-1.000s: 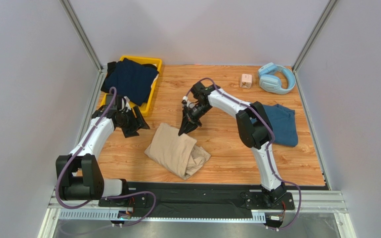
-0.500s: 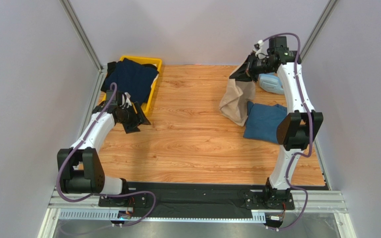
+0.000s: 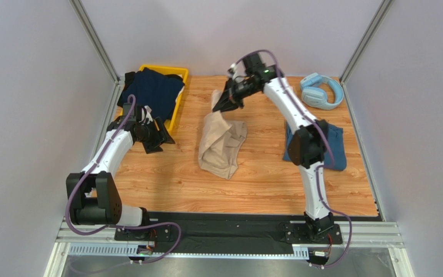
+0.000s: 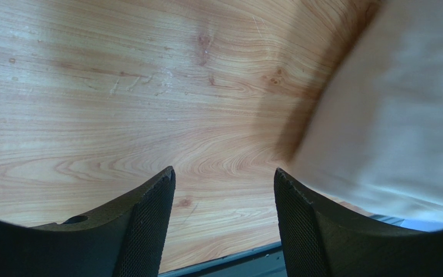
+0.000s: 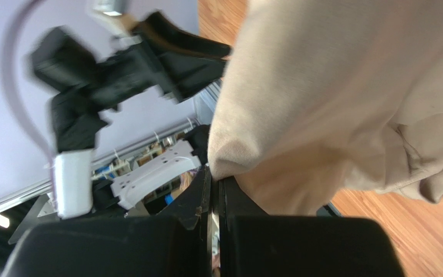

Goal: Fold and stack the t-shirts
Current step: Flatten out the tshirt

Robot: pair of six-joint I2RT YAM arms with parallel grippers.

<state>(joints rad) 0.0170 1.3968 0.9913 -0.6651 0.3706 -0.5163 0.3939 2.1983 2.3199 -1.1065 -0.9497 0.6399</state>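
Three t-shirts were in play on the wooden surface [image 3: 252, 182]. Nearest, around the middle, the beige tee [image 3: 221, 149] had its lower part swinging above the wood while its upper end was held up toward the far edge. Off by the left edge, the left hand [image 3: 159, 141] hovered with its jaws spread wide and nothing between them. Its wrist view showed bare wood grain past the two black fingers [image 4: 148, 231] and a blur of beige cloth off to one side. Over by the right edge, the teal tee [image 3: 335, 143] lay partly hidden behind the right arm. Further back, the right hand [image 3: 221, 105] was clamped tight on the top edge of the beige tee, holding that end clear of the wood. From its wrist camera, the fabric was pinched right at the fingertips and hung in folds. At the far-left corner, the navy tee [image 3: 151, 89] was heaped in the yellow tray [image 3: 179, 107], draped over its rim. At the far-right corner sat the light-blue headphones [image 3: 321, 91].
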